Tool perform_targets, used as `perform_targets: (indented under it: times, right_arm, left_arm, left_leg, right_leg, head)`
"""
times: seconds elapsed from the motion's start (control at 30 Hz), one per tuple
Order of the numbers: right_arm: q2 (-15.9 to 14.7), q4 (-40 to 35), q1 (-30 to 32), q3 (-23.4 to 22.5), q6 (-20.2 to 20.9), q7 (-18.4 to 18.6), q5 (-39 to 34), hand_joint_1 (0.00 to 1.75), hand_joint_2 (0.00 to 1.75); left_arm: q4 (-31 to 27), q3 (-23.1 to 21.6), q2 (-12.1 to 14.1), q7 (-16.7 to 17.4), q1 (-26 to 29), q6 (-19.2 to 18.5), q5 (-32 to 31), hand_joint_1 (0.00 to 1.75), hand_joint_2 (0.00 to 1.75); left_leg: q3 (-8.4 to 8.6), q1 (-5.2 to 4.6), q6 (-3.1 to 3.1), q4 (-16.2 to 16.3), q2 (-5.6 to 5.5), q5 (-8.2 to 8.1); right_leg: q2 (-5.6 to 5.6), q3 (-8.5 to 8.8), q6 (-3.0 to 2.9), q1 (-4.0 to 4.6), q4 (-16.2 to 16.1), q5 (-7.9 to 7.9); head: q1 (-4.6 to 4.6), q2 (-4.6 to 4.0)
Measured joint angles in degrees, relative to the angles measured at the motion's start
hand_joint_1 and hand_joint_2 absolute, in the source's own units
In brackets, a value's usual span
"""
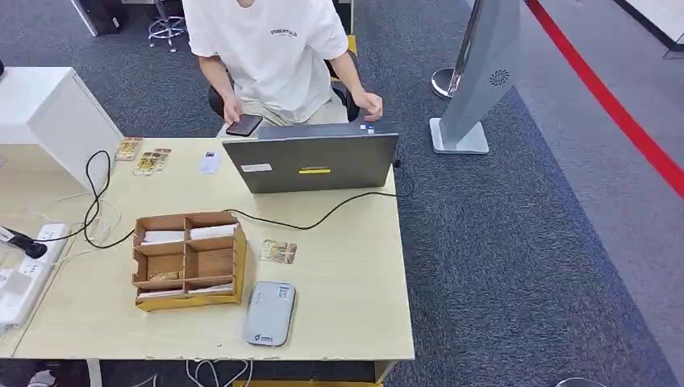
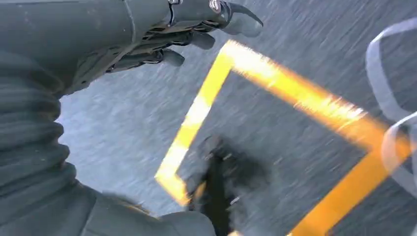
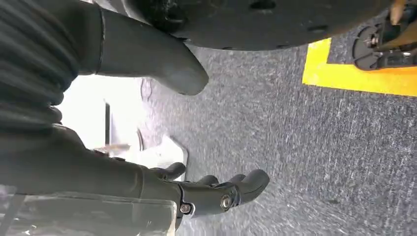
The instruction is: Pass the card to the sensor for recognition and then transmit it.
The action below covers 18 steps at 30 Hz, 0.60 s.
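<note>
Both hands [image 2: 196, 34] [image 3: 216, 189] hang empty; card [image 1: 278, 251] on table [image 1: 355, 306].

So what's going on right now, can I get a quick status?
Left hand and right hand empty, hanging over carpet. Card lies on table beside sensor, untouched. Nothing blocking it.
</note>
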Motion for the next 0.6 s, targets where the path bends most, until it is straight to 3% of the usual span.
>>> perform_targets:
  times: [0.13, 0.33, 0.37, 0.4, 0.43, 0.6]
  right_arm:
    - [0.00, -0.04, 0.15, 0.53, 0.04, -2.01, 0.48, 0.00, 1.75]
    - [-0.37, -0.74, 1.19, -5.15, 2.03, -3.34, 5.70, 0.00, 1.75]
    - [-0.50, -0.96, 1.42, -6.45, 2.52, -3.56, 6.69, 0.00, 0.00]
    - [-0.63, -1.10, 1.68, -7.67, 3.02, -3.72, 7.63, 0.00, 0.00]
    - [-0.81, -1.29, 2.01, -9.06, 3.45, -3.87, 8.67, 0.00, 0.00]
    - [-1.57, -2.47, 3.44, -15.43, 5.64, -4.72, 12.99, 0.00, 0.00]
  left_arm:
    - [1.16, -0.72, -0.26, 3.84, -0.11, -2.63, -1.86, 0.00, 1.75]
    - [1.29, -5.68, 0.09, 4.66, 0.68, -4.35, -0.11, 0.00, 1.75]
    - [1.29, -6.86, 0.22, 4.73, 0.91, -4.62, 0.28, 0.00, 1.75]
    - [1.29, -7.74, 0.37, 4.80, 1.07, -4.84, 0.68, 0.00, 1.75]
    - [1.29, -8.93, 0.57, 4.84, 1.28, -5.12, 1.11, 0.00, 0.00]
    - [1.27, -14.10, 1.29, 5.15, 2.34, -6.28, 2.95, 0.00, 0.00]
  left_leg:
    - [0.00, 0.01, 0.00, 0.00, 0.00, 0.00]
    - [0.00, 0.03, -0.01, -0.01, 0.00, 0.00]
    - [0.00, 0.03, -0.01, -0.01, 0.00, 0.00]
    - [0.00, 0.03, -0.01, -0.01, 0.00, 0.00]
    - [-0.01, 0.04, -0.01, -0.01, 0.00, 0.00]
    - [-0.01, 0.05, -0.01, -0.01, 0.00, 0.00]
  right_leg:
    - [0.01, 0.00, 0.00, 0.01, 0.00, 0.00]
    - [0.01, 0.00, -0.01, 0.02, 0.00, -0.01]
    - [0.01, 0.00, -0.01, 0.03, 0.00, -0.01]
    - [0.01, 0.00, -0.01, 0.03, 0.00, -0.01]
    - [0.01, 0.00, -0.01, 0.03, 0.00, -0.01]
    - [0.02, 0.00, -0.01, 0.03, 0.00, -0.01]
  head:
    - [0.00, 0.00]
    - [0.00, 0.00]
    - [0.00, 0.00]
    - [0.00, 0.00]
    - [0.02, 0.00]
    - [0.04, 0.00]
